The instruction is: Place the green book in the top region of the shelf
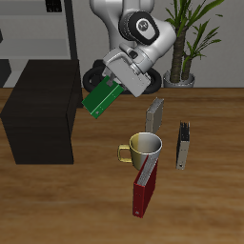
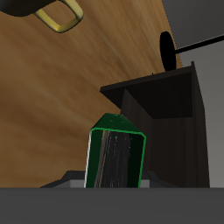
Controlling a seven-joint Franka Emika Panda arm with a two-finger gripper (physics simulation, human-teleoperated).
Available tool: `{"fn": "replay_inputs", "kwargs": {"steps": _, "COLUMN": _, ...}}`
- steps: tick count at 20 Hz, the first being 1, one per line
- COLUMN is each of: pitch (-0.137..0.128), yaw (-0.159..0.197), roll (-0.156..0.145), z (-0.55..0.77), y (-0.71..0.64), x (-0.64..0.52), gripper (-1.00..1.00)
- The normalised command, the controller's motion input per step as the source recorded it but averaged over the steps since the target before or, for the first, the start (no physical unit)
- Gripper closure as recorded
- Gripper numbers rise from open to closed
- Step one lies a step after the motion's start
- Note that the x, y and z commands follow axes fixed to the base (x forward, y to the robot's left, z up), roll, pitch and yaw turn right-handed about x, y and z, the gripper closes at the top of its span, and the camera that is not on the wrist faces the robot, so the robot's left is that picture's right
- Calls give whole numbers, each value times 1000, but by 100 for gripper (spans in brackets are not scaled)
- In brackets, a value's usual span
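Note:
The green book [image 1: 101,97] hangs tilted in the air, held by my gripper [image 1: 111,88], which is shut on it. It sits just beside the upper edge of the shelf [image 1: 40,110], a dark boxy cabinet with a flat top, and a little above that top's level. In the wrist view the green book [image 2: 115,157] fills the space between my jaws, with the shelf [image 2: 166,114] beyond it. The book does not touch the shelf.
A brass-coloured mug [image 1: 143,148] stands mid-table, with a dark red book [image 1: 145,191] leaning nearer the front edge. Two thin grey books [image 1: 155,116] [image 1: 182,145] stand upright near the mug. A potted plant [image 1: 188,38] and a pale rack [image 1: 38,29] stand at the back.

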Motion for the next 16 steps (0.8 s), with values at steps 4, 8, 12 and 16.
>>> {"fn": "replay_inputs", "kwargs": {"steps": 4, "pitch": 3, "yaw": -10, "roll": -43, "z": -24, "y": -120, "x": 23, "gripper": 100}}
{"fn": "replay_inputs", "kwargs": {"steps": 8, "pitch": 25, "yaw": -43, "roll": -74, "z": 51, "y": -202, "x": 16, "gripper": 100}}
{"fn": "replay_inputs", "kwargs": {"steps": 12, "pitch": -17, "yaw": -9, "roll": -24, "z": 96, "y": -103, "x": 19, "gripper": 100}}
{"fn": "replay_inputs", "kwargs": {"steps": 16, "pitch": -4, "yaw": -9, "roll": -40, "z": 58, "y": -136, "x": -31, "gripper": 100}}
